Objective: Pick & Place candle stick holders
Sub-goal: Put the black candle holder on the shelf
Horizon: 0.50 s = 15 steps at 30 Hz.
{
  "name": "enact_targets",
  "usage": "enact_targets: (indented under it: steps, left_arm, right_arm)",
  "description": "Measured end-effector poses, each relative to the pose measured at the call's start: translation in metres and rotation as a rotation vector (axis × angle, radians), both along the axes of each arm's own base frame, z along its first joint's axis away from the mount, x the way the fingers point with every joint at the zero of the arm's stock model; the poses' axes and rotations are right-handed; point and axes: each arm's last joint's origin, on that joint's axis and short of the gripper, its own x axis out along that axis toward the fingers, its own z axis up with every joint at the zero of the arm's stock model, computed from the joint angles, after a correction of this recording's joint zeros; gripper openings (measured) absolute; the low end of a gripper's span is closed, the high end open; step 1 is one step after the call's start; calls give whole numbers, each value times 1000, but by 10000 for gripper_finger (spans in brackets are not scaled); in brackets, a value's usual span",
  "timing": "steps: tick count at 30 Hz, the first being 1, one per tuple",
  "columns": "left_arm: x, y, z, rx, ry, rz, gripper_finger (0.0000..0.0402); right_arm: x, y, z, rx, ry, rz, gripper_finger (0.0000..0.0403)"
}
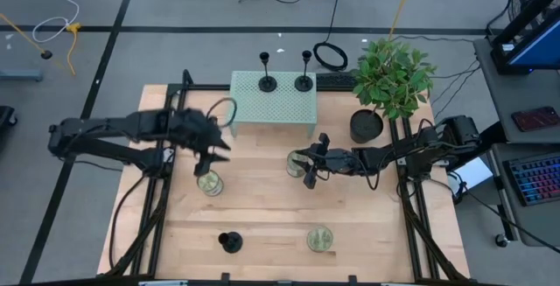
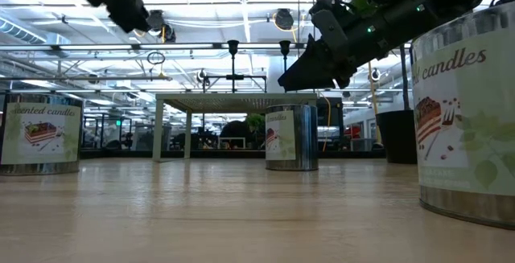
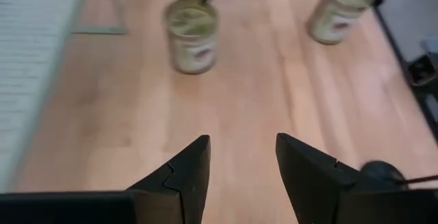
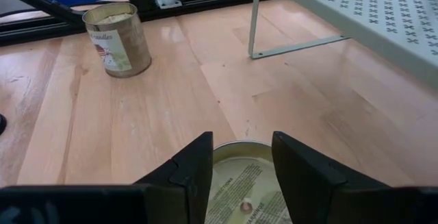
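two holders (image 1: 265,82) (image 1: 304,81) stand on the pale rack (image 1: 273,111) at upper centre of the high view, and the third holder (image 1: 229,242) sits alone on the worktop (image 1: 262,207) at lower centre. left claw (image 1: 210,156) hangs left of centre, fingers apart, empty, above a candle tin (image 1: 210,183). right claw (image 1: 308,165) hovers mid-frame over another tin (image 4: 244,183), fingers apart, holding nothing.

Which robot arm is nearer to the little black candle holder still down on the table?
Left, probably. The left gripper hangs open on the same side as the small black round-based candle stick holder; the right gripper hovers open over a candle tin.
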Motion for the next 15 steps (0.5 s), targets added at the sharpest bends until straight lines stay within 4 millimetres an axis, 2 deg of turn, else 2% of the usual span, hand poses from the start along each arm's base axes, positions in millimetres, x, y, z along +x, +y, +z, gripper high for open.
enact_targets:
  steps: [7,11,15]
  left_arm:
    - [-2,-32,-49,-44,-29,-153,175]
    - [-1,-54,-70,-54,-29,-330,175]
    - [-2,-75,-81,-67,-36,-483,175]
  right_arm:
    - [0,0,0,0,0,0,141]
    - [0,0,0,0,0,0,141]
    - [0,0,0,2,-1,0,141]
